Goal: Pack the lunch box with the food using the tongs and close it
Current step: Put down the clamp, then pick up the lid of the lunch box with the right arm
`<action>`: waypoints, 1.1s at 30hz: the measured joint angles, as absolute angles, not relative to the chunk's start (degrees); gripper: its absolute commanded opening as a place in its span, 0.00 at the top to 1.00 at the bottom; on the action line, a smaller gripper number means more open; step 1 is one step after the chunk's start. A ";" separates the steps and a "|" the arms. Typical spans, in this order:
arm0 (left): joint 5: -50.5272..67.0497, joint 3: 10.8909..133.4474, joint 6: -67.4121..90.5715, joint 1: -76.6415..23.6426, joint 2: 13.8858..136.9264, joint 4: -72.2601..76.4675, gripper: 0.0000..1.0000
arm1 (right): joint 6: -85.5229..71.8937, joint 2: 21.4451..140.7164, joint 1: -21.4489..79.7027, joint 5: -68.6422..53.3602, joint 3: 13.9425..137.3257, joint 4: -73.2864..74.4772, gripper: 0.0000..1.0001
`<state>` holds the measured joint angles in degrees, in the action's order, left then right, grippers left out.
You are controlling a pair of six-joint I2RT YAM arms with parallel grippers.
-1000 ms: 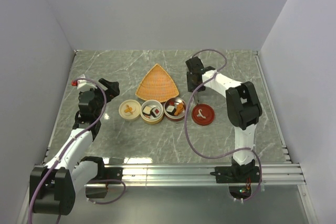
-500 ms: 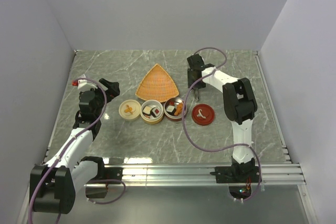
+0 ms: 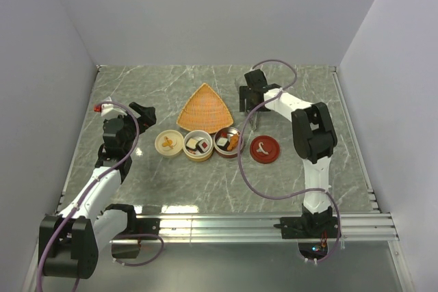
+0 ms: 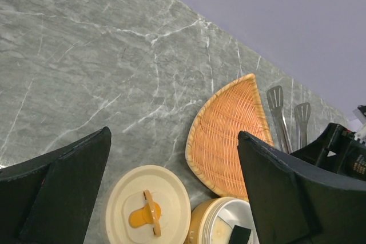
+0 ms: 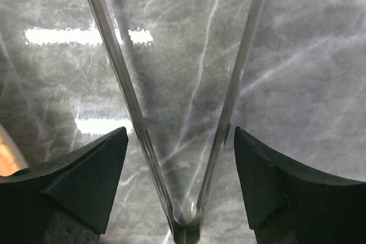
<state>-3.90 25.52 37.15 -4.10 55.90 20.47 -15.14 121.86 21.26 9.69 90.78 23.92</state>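
The grey metal tongs (image 5: pixel 229 101) lie on the marble table to the right of the wicker tray, their flat tips (image 4: pixel 276 98) visible in the left wrist view. My right gripper (image 5: pixel 180 132) is open astride their joined end, both fingers clear of the two arms. The lunch box stands in a row: a cream lid (image 3: pixel 168 143), a cream bowl (image 3: pixel 191 153), a red bowl (image 3: pixel 228 151) and a red lid (image 3: pixel 264 148). Food pieces (image 3: pixel 202 146) sit in both bowls. My left gripper (image 4: pixel 173 135) hangs open and empty above the table, to the left of and behind the cream lid (image 4: pixel 171 198).
A fan-shaped wicker tray (image 3: pixel 205 109) lies behind the bowls, near the right gripper (image 3: pixel 248 97). Grey walls close the table on three sides. A purple cable loops from the right arm over the table beside the red bowl.
My right gripper has opened wide and let go of the tongs, whose arms have sprung apart. It has also shifted slightly back. The left arm has not moved.
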 measured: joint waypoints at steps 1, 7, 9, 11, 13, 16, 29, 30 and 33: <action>-3.92 25.54 37.17 -4.10 55.90 20.49 0.01 | -15.14 121.16 21.26 9.80 90.06 23.35 0.18; -3.92 25.54 37.17 -4.10 55.88 20.56 0.01 | -15.18 109.69 21.28 11.40 79.88 19.46 0.17; -3.92 25.52 37.17 -4.10 55.86 20.58 0.01 | -15.25 103.39 21.56 12.82 75.24 17.41 0.18; -3.95 25.52 37.19 -4.10 55.83 20.58 0.01 | -15.38 96.68 21.85 14.28 70.59 15.59 0.18; -3.95 25.54 37.19 -4.10 55.75 20.58 0.01 | -15.42 90.70 22.59 15.18 66.32 13.80 0.18; -3.95 25.54 37.17 -4.10 55.66 20.62 0.01 | -15.75 84.66 24.29 15.14 61.08 12.19 0.20; -3.92 25.54 37.23 -4.10 55.33 20.71 0.01 | -19.20 81.97 29.50 15.51 48.71 16.03 0.23; -3.95 25.52 37.23 -4.10 55.33 20.73 0.01 | -19.38 81.97 29.54 15.55 48.66 16.34 0.25; -3.92 25.54 37.23 -4.10 55.33 20.73 0.01 | -19.90 82.02 29.78 15.70 48.64 16.88 0.27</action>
<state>-3.92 25.54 37.23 -4.10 55.33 20.73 -19.90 82.02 29.78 15.70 48.64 16.88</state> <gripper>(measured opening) 0.995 0.749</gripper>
